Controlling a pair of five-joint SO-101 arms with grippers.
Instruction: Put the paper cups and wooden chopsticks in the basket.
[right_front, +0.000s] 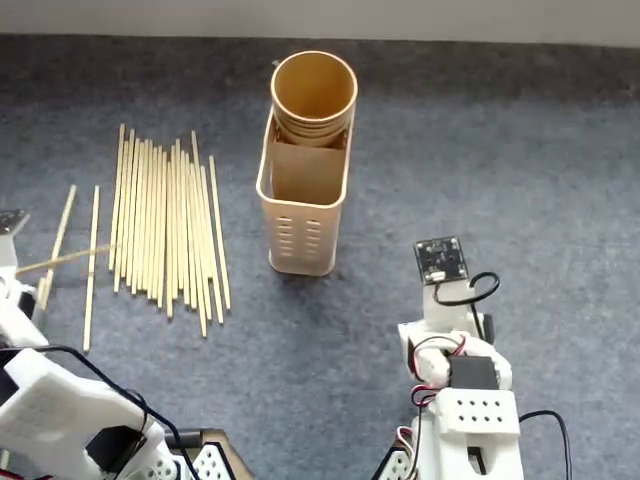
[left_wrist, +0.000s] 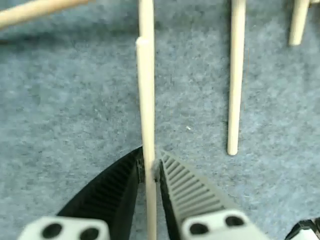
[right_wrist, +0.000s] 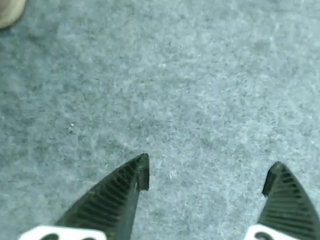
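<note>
The left end effector (left_wrist: 150, 167) is clenched on one chopstick (left_wrist: 146, 110). Its ribbed fingers pinch the stick close to one end, and the rest of the stick runs back past them toward the arm. I take this to be the pick-up step for the chopsticks. The grasp looks made, but I cannot tell whether the stick is off the surface.

The next move calls for raising it, carrying it across to the basket (right_front: 300, 235) and tipping it so it goes end-first into the open near half, since the stick is long and the opening narrow. Held so near its end, it may swing or slip on the way.

Close to the held stick a second stick (left_wrist: 235, 75) lies parallel to it, and a slanted stick (left_wrist: 40, 10) crosses farther out.

In the high view the main row of chopsticks (right_front: 165, 225) lies side by side between the left arm's corner and the basket. That is right under the likely path, so a low carry could sweep it out of line.

The paper cups (right_front: 313, 95) are stacked in the basket's far end with the top rim above its wall. That part of the task looks done, and they leave only the near half free.

The right end effector (right_wrist: 207, 172) is released, jaws wide apart over bare tabletop and holding nothing. It is well apart from the chopsticks and out of the way
</note>
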